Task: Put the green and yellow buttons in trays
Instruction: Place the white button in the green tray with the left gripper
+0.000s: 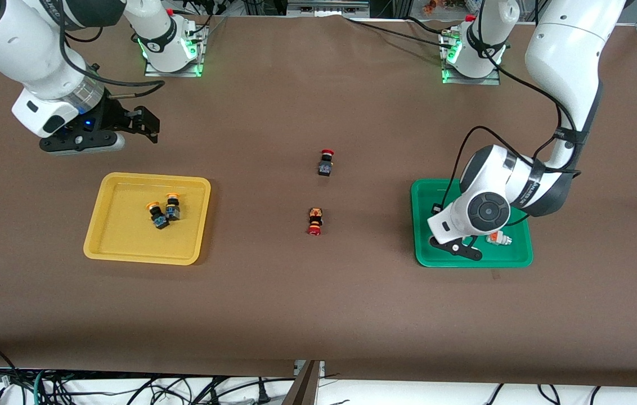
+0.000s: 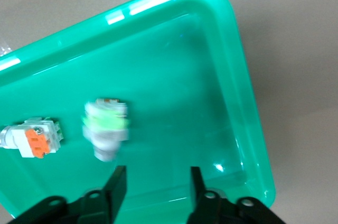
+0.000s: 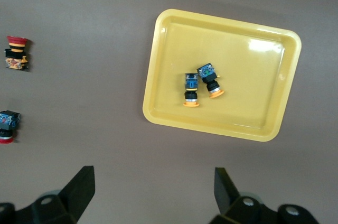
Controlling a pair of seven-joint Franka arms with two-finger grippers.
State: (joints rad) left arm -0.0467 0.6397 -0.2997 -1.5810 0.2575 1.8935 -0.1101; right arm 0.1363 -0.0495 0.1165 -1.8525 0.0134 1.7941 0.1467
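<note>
The green tray [image 1: 422,194] lies toward the left arm's end of the table. My left gripper [image 1: 458,247] hangs low over it, open and empty. In the left wrist view [image 2: 157,187] two whitish-grey buttons lie in the tray [image 2: 185,76]. One has a light green band [image 2: 106,126]; the other has an orange part [image 2: 31,138] and also shows in the front view [image 1: 498,239]. The yellow tray [image 1: 121,225] holds two yellow-capped buttons [image 1: 156,215] [image 1: 172,206] side by side. My right gripper [image 1: 147,124] is open and empty, above bare table farther from the front camera than the yellow tray.
Two red-capped black switches lie mid-table between the trays, one [image 1: 326,162] farther from the front camera than the other [image 1: 314,221]. Both show in the right wrist view [image 3: 16,52] [image 3: 8,126], as does the yellow tray [image 3: 248,86].
</note>
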